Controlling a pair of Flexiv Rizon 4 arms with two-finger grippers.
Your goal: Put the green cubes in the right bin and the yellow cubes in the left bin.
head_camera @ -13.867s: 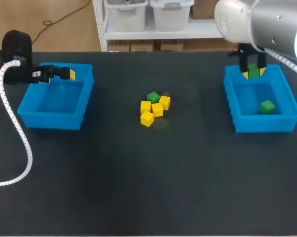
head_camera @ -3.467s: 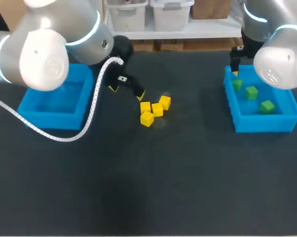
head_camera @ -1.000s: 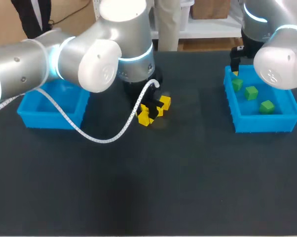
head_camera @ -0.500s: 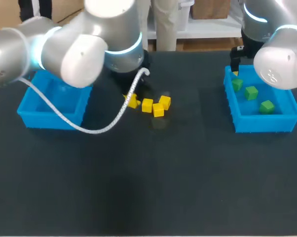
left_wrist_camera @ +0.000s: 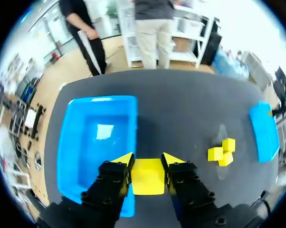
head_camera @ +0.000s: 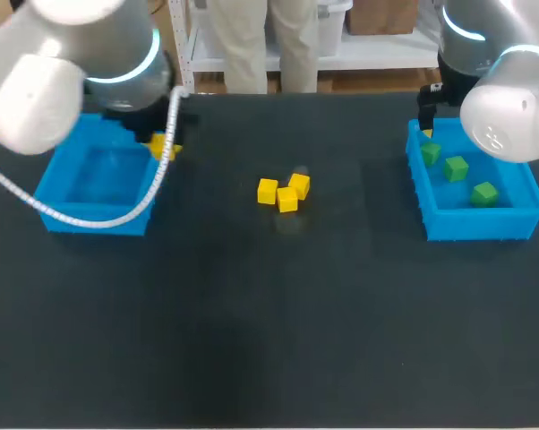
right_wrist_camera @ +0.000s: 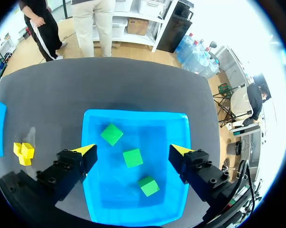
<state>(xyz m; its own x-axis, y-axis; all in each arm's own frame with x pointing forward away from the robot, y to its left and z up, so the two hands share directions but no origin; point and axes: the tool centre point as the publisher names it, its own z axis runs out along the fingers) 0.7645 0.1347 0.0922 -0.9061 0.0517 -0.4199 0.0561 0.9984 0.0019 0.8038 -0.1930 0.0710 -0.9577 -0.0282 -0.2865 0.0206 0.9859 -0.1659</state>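
My left gripper (left_wrist_camera: 147, 162) is shut on a yellow cube (left_wrist_camera: 147, 176), held in the air above the right wall of the left blue bin (left_wrist_camera: 98, 142). In the head view this cube (head_camera: 162, 146) shows at the bin's (head_camera: 99, 210) far-right corner. Three yellow cubes (head_camera: 283, 191) lie clustered mid-table. The right blue bin (right_wrist_camera: 133, 114) holds three green cubes (right_wrist_camera: 112, 134) (right_wrist_camera: 132, 157) (right_wrist_camera: 147, 186). Above it hangs my right gripper (right_wrist_camera: 133, 151), open and holding nothing.
The left bin's floor (left_wrist_camera: 102, 130) looks bare in the wrist view. Dark tabletop (head_camera: 269, 313) stretches between the bins and toward the front edge. The yellow cluster (left_wrist_camera: 221, 152) lies well off to the side of my left gripper.
My left arm closed on a yellow cube from the middle cluster and carried it left to the left bin's edge. Three cubes stay in the middle. The right arm has not moved.
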